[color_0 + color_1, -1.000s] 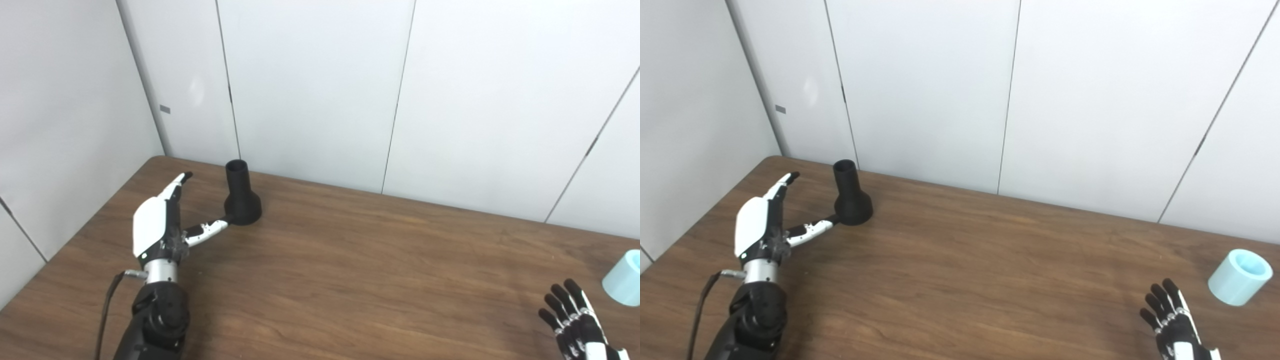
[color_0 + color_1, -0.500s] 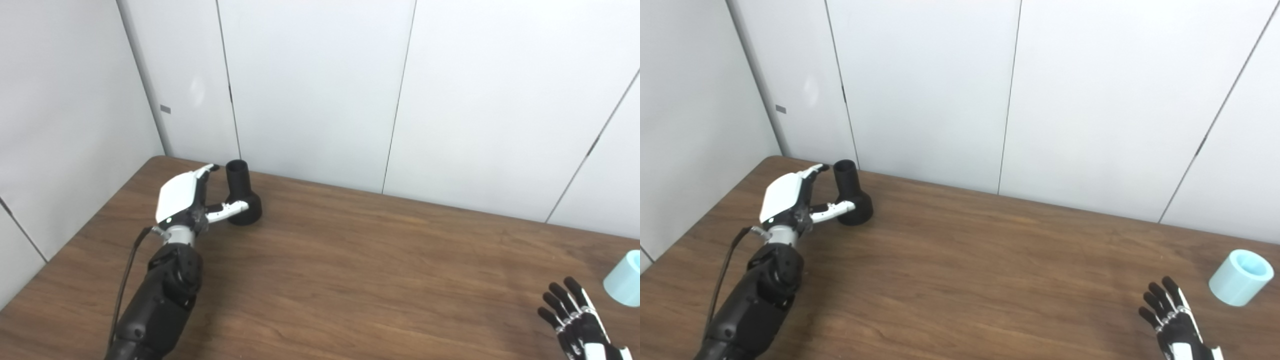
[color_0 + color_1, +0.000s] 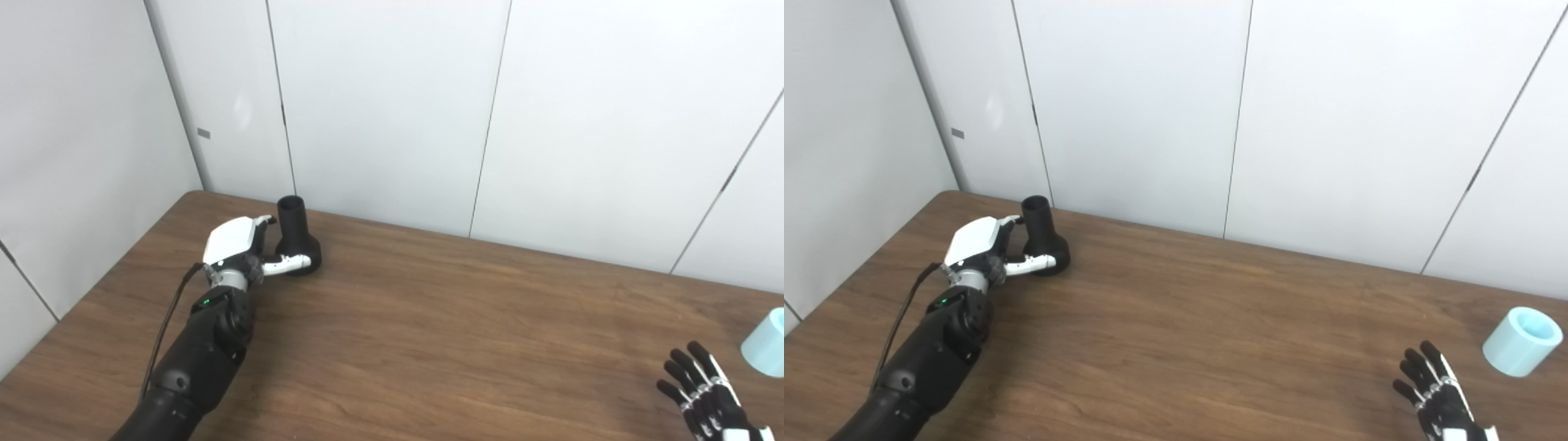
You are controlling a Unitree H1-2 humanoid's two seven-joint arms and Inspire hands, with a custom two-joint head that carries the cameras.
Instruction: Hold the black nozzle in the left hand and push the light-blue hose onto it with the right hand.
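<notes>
reaching toward ten o'clock, the left hand [image 3: 986, 248] cups the upright black plastic funnel-shaped nozzle [image 3: 1044, 239], thumb across its flared base and fingers beside its neck, not visibly clenched. the nozzle stands on the brown wooden table [image 3: 1213, 318]. at five o'clock the right hand [image 3: 1436, 392] is released, fingers spread, near the light-blue short cylindrical hose piece [image 3: 1522, 340] at four o'clock.

Bare robot test booth or lab, plain white wall panels [image 3: 380, 110] with thin seams closing the corner, wood-grain surface [image 3: 429, 331], no furnishings or household clutter
</notes>
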